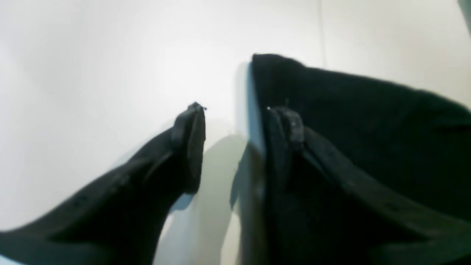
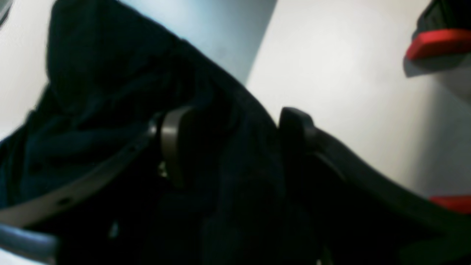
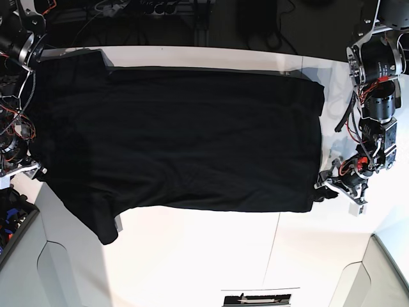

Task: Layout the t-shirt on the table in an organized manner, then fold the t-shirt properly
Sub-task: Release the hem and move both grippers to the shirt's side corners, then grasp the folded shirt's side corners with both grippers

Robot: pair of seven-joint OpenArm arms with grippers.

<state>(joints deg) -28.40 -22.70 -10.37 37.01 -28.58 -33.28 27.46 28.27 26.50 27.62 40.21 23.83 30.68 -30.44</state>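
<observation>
My left fingers [image 1: 235, 140] gape beside the t-shirt [image 3: 179, 134] hem, holding nothing; right fingers [image 2: 228, 147] spread around bunched cloth, ungripped. Closing early risks wrinkling it on the worktop [image 3: 211, 256].

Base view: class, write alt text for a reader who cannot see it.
A black t-shirt lies spread wide across a white table, plain side up, one sleeve hanging toward the near-left corner. The left gripper sits at the shirt's right edge, jaws open; the right arm stands at its left edge, gripper hidden.
</observation>
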